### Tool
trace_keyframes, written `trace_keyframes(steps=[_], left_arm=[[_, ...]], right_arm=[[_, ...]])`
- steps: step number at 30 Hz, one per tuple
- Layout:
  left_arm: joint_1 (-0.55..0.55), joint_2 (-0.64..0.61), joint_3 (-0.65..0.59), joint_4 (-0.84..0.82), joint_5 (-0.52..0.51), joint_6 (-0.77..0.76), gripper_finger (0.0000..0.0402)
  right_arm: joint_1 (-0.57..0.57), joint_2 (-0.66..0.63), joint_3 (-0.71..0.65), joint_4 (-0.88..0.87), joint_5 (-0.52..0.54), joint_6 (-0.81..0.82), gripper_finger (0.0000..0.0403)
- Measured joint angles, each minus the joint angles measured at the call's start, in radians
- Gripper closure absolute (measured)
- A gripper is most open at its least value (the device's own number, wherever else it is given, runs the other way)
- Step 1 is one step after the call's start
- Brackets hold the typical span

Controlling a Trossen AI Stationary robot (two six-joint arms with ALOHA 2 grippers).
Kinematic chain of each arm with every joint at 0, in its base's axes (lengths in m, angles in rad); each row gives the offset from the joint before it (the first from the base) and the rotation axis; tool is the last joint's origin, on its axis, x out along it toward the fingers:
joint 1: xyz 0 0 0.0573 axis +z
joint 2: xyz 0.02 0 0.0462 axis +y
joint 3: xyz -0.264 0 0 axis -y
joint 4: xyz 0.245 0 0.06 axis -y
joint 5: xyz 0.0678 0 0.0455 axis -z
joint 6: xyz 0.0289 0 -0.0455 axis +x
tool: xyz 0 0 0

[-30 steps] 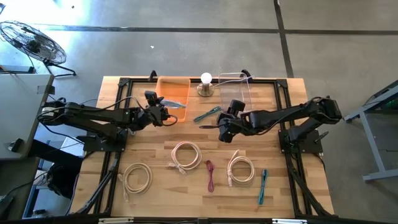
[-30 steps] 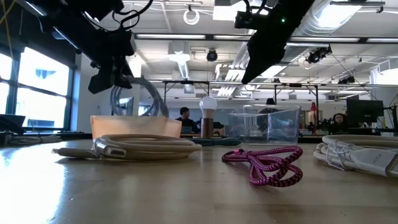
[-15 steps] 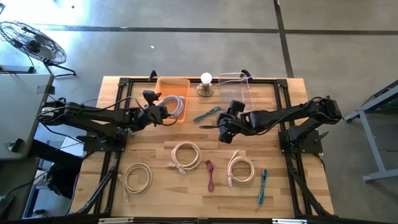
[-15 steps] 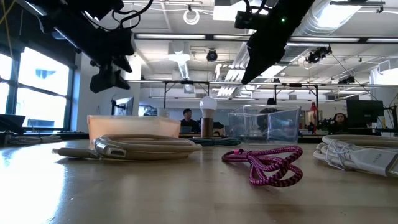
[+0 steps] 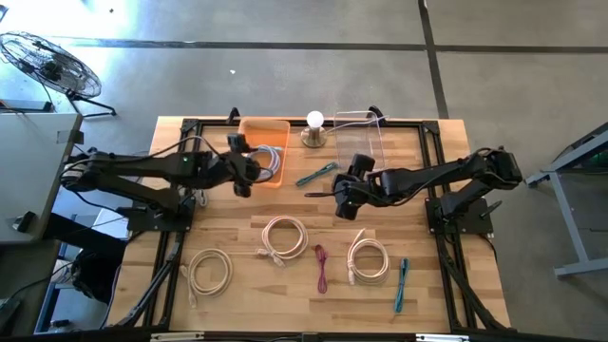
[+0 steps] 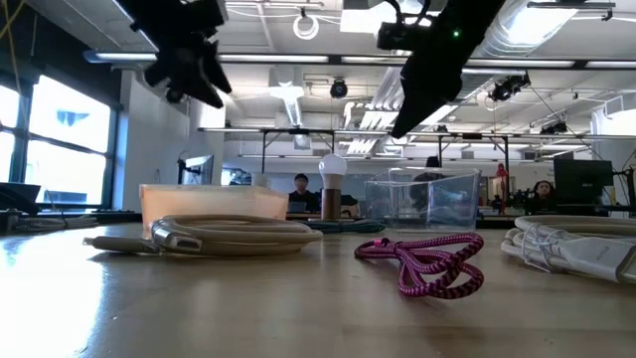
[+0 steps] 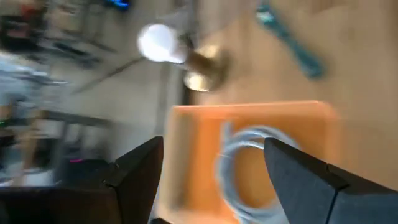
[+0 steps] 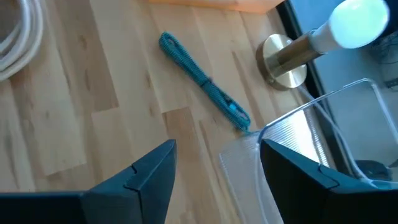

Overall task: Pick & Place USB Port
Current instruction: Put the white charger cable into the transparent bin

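Note:
A grey-white coiled USB cable [image 5: 269, 160] lies inside the orange bin [image 5: 251, 127] at the table's far side; the left wrist view looks down on the cable [image 7: 249, 168] in that bin [image 7: 193, 155]. My left gripper [image 5: 241, 178] [image 7: 214, 186] hangs open above the bin's near-left corner, high over the table [image 6: 189, 70]. My right gripper [image 5: 340, 197] [image 8: 214, 180] is open and empty, held above the table just near-side of a teal cable [image 5: 316, 174] [image 8: 205, 87] and next to the clear bin [image 5: 359, 140] [image 8: 311, 155].
A lamp with a white bulb [image 5: 314, 122] stands between the two bins. On the near half lie two white coils [image 5: 283, 237] [image 5: 368, 258], a beige coil [image 5: 209, 271], a magenta cable [image 5: 321, 268] [image 6: 427, 261] and another teal cable [image 5: 402, 285].
My left gripper held the grey-white coil hanging above the orange bin, then let it go; the coil dropped into the bin and lies there. The gripper has since risen and drawn back a little toward the near-left. My right arm kept still.

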Motion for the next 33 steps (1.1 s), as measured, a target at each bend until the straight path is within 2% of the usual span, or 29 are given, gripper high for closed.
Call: trace_keyframes(steps=[4, 7, 12, 17, 21, 24, 28, 33], left_arm=[[0.000, 0.000, 0.117, -0.341, 0.066, -0.182, 0.0127], [0.000, 0.000, 0.175, -0.575, 0.093, -0.372, 0.0127], [0.000, 0.000, 0.190, -0.798, 0.106, -0.709, 0.0127], [0.001, 0.014, 0.190, -0.862, 0.063, -0.974, 0.0127], [0.001, 0.038, 0.190, -0.920, 0.069, -1.064, 0.0127], [0.001, 0.080, 0.189, -1.023, 0.069, -1.166, 0.0127], [0.001, 0.098, 0.150, -0.980, 0.107, -1.175, 0.0127], [0.001, 0.138, 0.086, -1.021, 0.143, -1.245, 0.0127]], right_arm=[[0.000, 0.000, 0.000, 0.001, -0.020, 0.000, 0.0178], [0.000, 0.000, 0.000, 0.001, -0.019, 0.000, 0.0178], [0.000, 0.000, 0.000, 0.004, -0.018, 0.000, 0.0178], [0.000, 0.000, 0.000, 0.005, -0.026, 0.004, 0.0178], [0.007, 0.000, 0.000, 0.005, -0.078, 0.008, 0.0178], [0.024, 0.000, 0.000, 0.005, -0.098, 0.008, 0.0178], [0.046, 0.000, 0.000, 0.008, -0.096, 0.003, 0.0178], [0.064, 0.000, 0.000, 0.008, -0.095, 0.001, 0.0178]])
